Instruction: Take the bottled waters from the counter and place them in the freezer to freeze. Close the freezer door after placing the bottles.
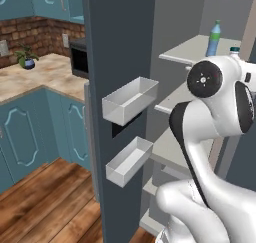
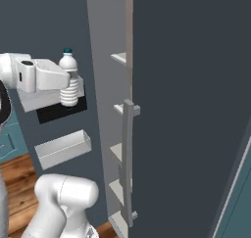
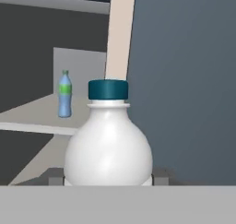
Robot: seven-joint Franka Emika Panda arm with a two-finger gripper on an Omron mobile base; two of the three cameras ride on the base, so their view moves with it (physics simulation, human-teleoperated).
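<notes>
Left base view: the marble counter [image 1: 40, 74] is lying far left of the claw, the freezer door [image 1: 120, 62] standing open with two pale bins [image 1: 131, 101]. Right base view: the claw [image 2: 70, 87] is clamping the whitish bottle [image 2: 69, 68] upright. Hand view: the blue bottle [image 3: 65, 95] is standing beyond the claw on a freezer shelf [image 3: 32, 117].

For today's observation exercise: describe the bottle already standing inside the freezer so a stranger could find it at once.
Look inside the open freezer, on its upper shelf. A slim blue bottle with a green cap stands upright there, unlike the rounder white bottle held in the end effector.
</notes>
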